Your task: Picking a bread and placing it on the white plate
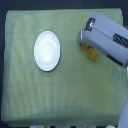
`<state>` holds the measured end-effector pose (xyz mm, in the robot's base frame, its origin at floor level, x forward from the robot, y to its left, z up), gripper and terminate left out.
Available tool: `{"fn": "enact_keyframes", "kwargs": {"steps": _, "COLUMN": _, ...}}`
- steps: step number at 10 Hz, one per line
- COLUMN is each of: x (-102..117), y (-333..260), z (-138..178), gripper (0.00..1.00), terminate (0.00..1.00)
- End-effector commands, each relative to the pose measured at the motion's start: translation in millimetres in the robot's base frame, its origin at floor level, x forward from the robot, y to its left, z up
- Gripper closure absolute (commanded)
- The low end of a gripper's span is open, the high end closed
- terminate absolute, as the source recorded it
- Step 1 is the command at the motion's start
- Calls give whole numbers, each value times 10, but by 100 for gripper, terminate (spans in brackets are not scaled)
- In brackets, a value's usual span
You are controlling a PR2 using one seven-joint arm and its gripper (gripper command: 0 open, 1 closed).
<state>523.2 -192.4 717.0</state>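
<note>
The bread [91, 52] lies under the gripper [86, 41], whose jaw state I cannot tell, well apart from the bare white plate [47, 51]

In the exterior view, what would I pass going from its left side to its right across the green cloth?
white plate → bread, mostly hidden under the robot's arm, whose grey gripper overlaps it from above, so their order stays unclear.

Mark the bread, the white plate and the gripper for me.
bread [92, 52], exterior view, visible orange end below the gripper.
white plate [47, 51], exterior view, bare centre.
gripper [82, 39], exterior view, its tip above the bread.
</note>
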Motion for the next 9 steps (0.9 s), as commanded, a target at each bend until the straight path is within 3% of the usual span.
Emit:
{"fn": "enact_keyframes", "kwargs": {"steps": 1, "x": -8, "y": 136, "z": 60, "gripper": 100, "terminate": 0}}
{"fn": "enact_keyframes", "kwargs": {"steps": 9, "x": 51, "y": 95, "z": 141, "gripper": 100, "terminate": 0}}
